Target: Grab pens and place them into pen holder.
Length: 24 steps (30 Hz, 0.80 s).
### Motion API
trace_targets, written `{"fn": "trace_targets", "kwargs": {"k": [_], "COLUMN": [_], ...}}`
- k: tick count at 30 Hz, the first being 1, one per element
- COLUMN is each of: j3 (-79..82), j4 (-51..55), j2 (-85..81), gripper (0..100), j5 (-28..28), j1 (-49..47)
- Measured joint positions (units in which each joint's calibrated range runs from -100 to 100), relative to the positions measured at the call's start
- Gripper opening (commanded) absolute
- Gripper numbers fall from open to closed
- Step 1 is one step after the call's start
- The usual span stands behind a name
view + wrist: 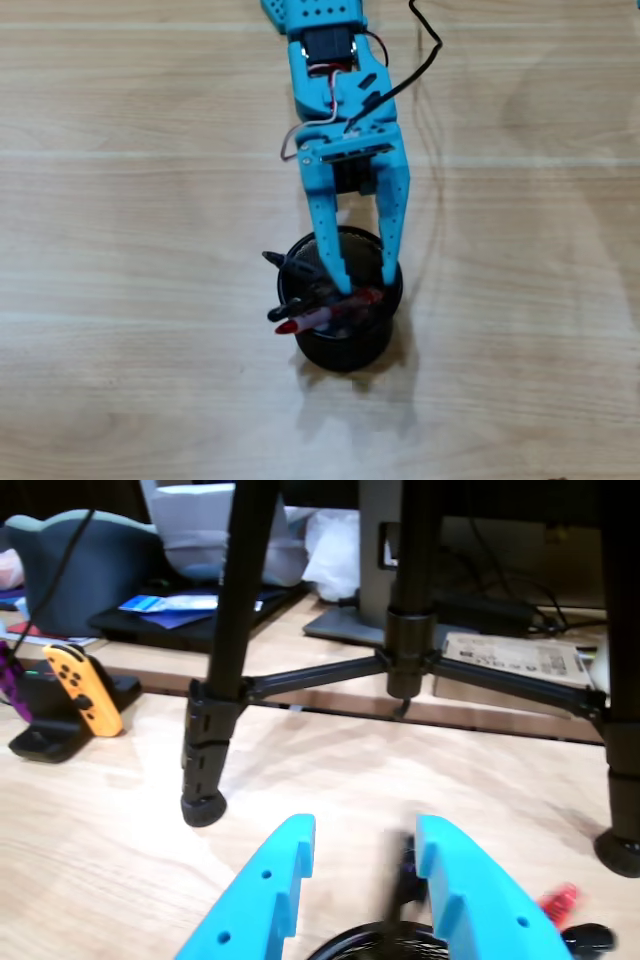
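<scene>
I see all pens (pixel 322 300) inside the round black wire-mesh cup (pixel 345 345), my blue two-finger claw (pixel 367 285) spread above, nothing left.

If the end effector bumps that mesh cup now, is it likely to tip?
Possibly. The cup is wire mesh, so probably light, and its pens, the red pen included, all lean out over one side of the rim. Its wide round base should resist a light nudge. The end effector sits open just above it.
</scene>
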<state>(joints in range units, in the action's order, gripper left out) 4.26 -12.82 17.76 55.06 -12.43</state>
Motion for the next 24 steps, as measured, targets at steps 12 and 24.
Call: {"fn": "trace_targets", "kwargs": {"k": [12,24], "j3": [11.71,43.03], "j4": [0.00,11.48], "j2": [-8.84,-40.19], "gripper": [2,2], "j5": [-4.21,-16.70], "j1": [-0.10,2.10]}}
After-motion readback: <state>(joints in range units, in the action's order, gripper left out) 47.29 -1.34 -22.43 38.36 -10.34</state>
